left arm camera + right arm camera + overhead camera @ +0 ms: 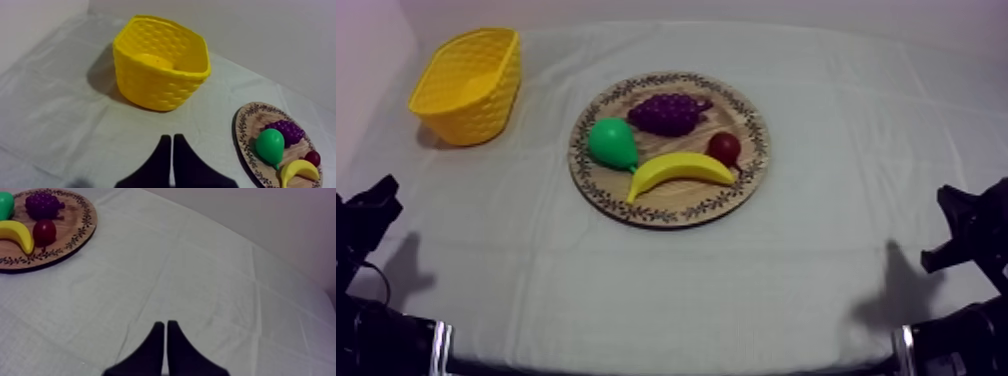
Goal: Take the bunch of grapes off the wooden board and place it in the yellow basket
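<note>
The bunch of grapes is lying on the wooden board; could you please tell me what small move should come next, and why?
Probably the left gripper should open and start towards the bunch of grapes. It is shut on nothing, the grapes sit untouched on the wooden board beside the pear, and the yellow basket stands on the left arm's side.

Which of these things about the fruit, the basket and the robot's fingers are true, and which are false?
1. The bunch of grapes lies on the wooden board. True.
2. The banana is in the yellow basket. False: it lies on the board.
3. The left fingers lie together, shut on nothing. True.
4. The pear is red. False: it is green.
5. The right fingers hold the small red fruit. False: they are shut on nothing; the fruit lies on the board.
</note>
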